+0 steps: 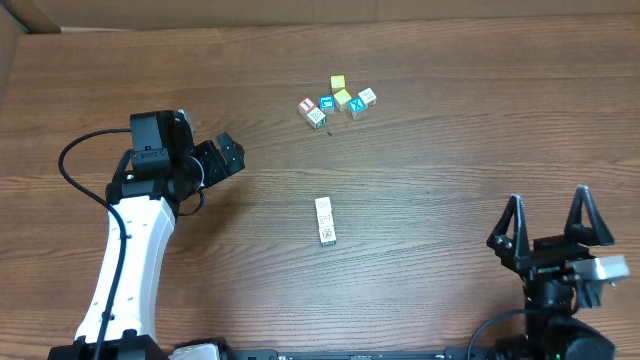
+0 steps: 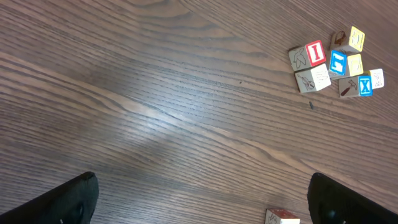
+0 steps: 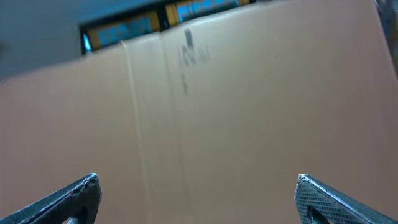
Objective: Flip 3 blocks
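Seeing the three blocks lying in a tight row mid-bench, on the near side of the coloured cube cluster. Judging them light, rigid, smooth and likely to squirt out, so pinching one at a time across opposite flat side faces. Noting left end effector and right end effector gaping wide, empty, well apart from the row.
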You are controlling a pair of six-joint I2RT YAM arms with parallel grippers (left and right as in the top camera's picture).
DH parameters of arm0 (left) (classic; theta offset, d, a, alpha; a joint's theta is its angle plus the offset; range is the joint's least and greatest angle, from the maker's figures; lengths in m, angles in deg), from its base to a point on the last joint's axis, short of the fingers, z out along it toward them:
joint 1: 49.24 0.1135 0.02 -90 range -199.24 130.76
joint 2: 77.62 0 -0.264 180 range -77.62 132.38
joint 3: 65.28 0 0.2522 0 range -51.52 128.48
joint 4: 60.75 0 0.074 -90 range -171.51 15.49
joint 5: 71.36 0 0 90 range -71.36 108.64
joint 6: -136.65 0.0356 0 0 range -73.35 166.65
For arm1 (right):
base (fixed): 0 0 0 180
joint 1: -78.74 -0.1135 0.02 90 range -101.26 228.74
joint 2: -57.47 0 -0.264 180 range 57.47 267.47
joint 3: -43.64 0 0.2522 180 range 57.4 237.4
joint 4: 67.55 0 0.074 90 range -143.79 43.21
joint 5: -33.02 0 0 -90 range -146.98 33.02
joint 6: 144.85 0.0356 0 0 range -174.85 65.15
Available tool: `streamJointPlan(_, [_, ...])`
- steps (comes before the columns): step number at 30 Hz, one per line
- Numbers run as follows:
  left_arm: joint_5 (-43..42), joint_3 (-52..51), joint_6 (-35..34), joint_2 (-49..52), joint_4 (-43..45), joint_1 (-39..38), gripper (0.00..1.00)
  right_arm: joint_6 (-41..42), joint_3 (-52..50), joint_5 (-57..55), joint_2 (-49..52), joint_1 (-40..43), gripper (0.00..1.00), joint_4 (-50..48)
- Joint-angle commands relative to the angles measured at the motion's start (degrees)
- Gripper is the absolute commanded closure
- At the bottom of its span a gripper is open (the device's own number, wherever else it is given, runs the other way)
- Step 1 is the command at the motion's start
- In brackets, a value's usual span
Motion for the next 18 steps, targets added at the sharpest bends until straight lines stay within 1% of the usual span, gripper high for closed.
streamJointPlan(1, [0.5, 0.8, 0.4, 0.1, 0.1, 0.0, 0.0, -1.1, -1.7, 0.7, -0.5, 0.9, 0.0, -0.3])
streamJointPlan(7, [0.5, 0.8, 0.3, 0.1, 0.1, 0.0, 0.0, -1.1, -5.3, 0.9, -0.5, 1.0, 0.0, 2.2])
streamJointPlan(8, [0.5, 0.8, 0.4, 0.1, 0.1, 0.0, 0.0, -1.1, -5.2, 1.1, -0.5, 1.1, 0.0, 5.4])
streamJointPlan(12, [0.5, 0.8, 0.3, 0.1, 0.1, 0.0, 0.0, -1.1, -5.2, 1.4, -0.5, 1.1, 0.0, 11.3])
streamJointPlan(15, [0.5, 0.8, 0.3, 0.1, 0.1, 0.0, 0.0, -1.4, -5.2, 1.3, -0.5, 1.1, 0.0, 19.0])
streamJointPlan(18, [0.5, 0.8, 0.3, 0.1, 0.1, 0.0, 0.0, -4.4, -5.2, 1.4, -0.5, 1.1, 0.0, 25.5])
